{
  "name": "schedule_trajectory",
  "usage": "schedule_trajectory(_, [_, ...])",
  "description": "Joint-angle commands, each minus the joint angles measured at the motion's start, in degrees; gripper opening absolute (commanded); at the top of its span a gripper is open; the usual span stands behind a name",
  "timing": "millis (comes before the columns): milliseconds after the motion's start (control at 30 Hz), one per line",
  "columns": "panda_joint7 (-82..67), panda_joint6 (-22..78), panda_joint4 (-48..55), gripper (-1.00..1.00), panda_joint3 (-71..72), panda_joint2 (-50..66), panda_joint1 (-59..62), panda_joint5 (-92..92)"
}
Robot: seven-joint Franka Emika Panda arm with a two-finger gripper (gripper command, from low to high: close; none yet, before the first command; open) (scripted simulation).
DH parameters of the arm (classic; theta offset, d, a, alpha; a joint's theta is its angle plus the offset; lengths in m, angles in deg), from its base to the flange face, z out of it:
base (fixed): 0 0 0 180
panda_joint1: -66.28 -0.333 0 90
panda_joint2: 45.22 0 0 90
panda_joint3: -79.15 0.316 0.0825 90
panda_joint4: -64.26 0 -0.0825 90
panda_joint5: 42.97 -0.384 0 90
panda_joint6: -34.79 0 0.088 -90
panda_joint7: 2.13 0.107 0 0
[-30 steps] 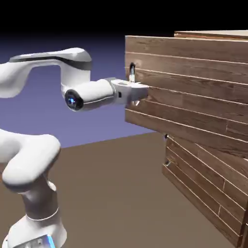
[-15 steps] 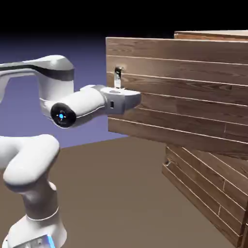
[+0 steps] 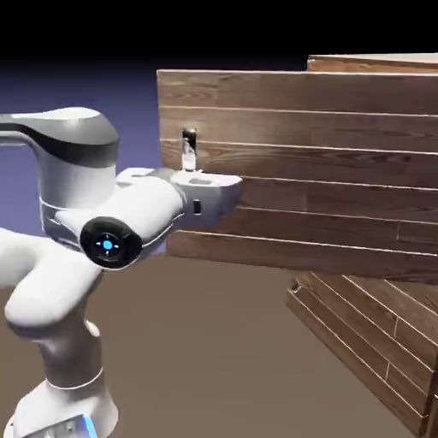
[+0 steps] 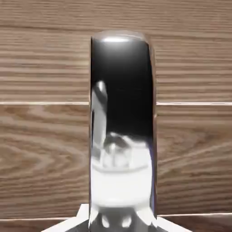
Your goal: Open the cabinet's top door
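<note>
The cabinet (image 3: 376, 62) of brown planks stands at the exterior view's right. Its top door (image 3: 325, 171) is swung out toward the exterior view's left, well clear of the cabinet's front. A small dark metal handle (image 3: 188, 148) stands near the door's free edge. My gripper (image 3: 224, 188) presses against the door just below it, shut on the handle's lower part. In the hand view the handle (image 4: 122, 104) fills the middle as a shiny dark bar over the door's planks (image 4: 41, 149). It covers most of my gripper (image 4: 121, 223), whose fingertips barely show.
Below the open door is the lower plank panel (image 3: 368, 342) with a small dark knob (image 3: 295, 288). The brown floor (image 3: 214, 359) stretches in front of the cabinet. My white arm (image 3: 68, 282) fills the exterior view's left.
The top door has swung further open toward the exterior view's left, its free edge and handle moving with my gripper. My arm has folded back toward its base.
</note>
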Motion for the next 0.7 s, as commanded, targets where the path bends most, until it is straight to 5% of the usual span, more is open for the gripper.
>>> schedule_trajectory(0, [-0.5, 1.7, 1.6, -1.0, -2.1, 1.5, -1.0, 1.7])
schedule_trajectory(667, [-5.4, 30.9, 39.5, -1.0, -40.3, 19.2, -38.7, 20.2])
